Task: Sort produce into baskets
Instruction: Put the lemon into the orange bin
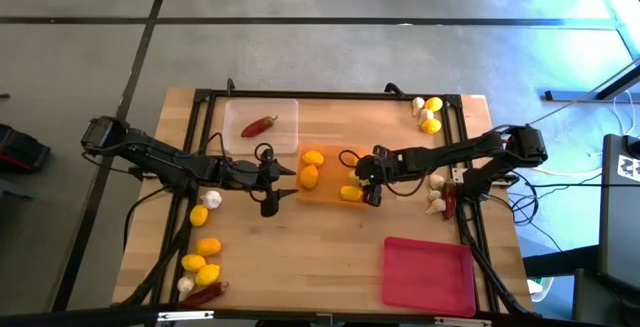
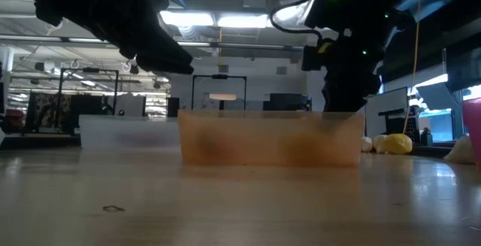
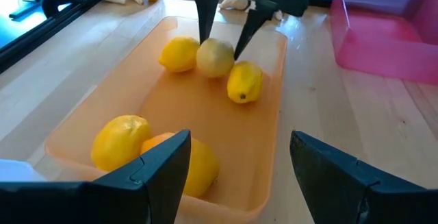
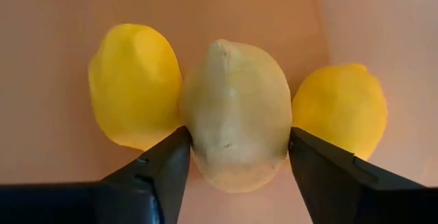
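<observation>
Lemons: five lie in the orange tray (image 1: 330,179) at the surface's centre, counted from the left wrist view. The right gripper (image 4: 236,157) has its fingers straddling the palest lemon (image 4: 236,114), flanked by two yellow ones; contact cannot be confirmed. The left gripper (image 1: 272,185) hovers beside the tray, fingers wide, empty. One chili (image 1: 259,125) occupies the clear tray (image 1: 262,127). In the low view, tray contents are indistinct.

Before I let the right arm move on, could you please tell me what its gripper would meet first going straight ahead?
The pale lemon between the right gripper's jaws, lying in the orange tray; it sits directly ahead, with a yellow lemon at either side.
</observation>
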Controlling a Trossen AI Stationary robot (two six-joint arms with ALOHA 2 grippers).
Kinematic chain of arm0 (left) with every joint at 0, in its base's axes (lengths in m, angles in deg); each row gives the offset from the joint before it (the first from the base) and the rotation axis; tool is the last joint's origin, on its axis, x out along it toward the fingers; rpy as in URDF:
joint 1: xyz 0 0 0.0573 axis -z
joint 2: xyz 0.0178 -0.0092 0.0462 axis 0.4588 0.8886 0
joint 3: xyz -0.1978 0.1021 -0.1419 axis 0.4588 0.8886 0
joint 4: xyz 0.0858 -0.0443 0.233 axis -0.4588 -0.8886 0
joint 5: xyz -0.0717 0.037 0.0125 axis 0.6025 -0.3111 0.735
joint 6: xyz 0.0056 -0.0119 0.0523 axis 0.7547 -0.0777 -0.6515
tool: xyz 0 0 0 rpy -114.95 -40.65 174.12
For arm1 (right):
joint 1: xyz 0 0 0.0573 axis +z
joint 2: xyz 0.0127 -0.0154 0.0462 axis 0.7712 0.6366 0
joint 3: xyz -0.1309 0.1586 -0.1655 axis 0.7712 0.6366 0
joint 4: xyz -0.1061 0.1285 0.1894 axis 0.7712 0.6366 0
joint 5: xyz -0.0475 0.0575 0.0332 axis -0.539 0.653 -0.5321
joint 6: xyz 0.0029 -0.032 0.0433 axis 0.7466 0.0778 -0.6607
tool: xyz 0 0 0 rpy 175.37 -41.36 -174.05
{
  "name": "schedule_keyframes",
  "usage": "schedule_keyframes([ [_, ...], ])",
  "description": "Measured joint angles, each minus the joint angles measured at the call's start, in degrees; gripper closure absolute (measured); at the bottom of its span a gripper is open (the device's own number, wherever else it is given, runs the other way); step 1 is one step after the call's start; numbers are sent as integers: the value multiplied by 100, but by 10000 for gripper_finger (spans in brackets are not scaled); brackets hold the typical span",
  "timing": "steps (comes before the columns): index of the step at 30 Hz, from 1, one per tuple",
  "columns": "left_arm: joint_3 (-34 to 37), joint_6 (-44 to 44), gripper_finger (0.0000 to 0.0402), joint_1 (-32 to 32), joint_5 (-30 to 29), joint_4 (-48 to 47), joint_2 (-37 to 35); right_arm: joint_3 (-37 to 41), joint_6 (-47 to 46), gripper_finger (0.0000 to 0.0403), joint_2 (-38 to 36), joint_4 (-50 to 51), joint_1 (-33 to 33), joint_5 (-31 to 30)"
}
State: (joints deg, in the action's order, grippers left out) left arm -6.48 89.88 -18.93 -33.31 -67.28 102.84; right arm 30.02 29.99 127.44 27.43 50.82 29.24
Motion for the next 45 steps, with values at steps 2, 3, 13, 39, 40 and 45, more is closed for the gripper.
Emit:
schedule_keyframes([
  [2,0,0,155,-1,1,-2,0,-3,0,147,-2,-78,0,1],
  [3,0,0,155,-1,1,3,0,-4,0,141,-20,-41,0,3],
  [13,0,0,155,0,0,-15,0,-411,23,128,-798,1178,0,-301],
  [39,0,-22,155,0,0,-30,0,-356,686,127,-1735,3615,-2147,-1515],
  [40,0,-22,155,0,1,-31,0,-339,767,127,-1735,3603,-2270,-1513],
  [45,0,-55,155,-1,1,-28,0,-243,1051,127,-1735,3290,-2881,-1548],
])
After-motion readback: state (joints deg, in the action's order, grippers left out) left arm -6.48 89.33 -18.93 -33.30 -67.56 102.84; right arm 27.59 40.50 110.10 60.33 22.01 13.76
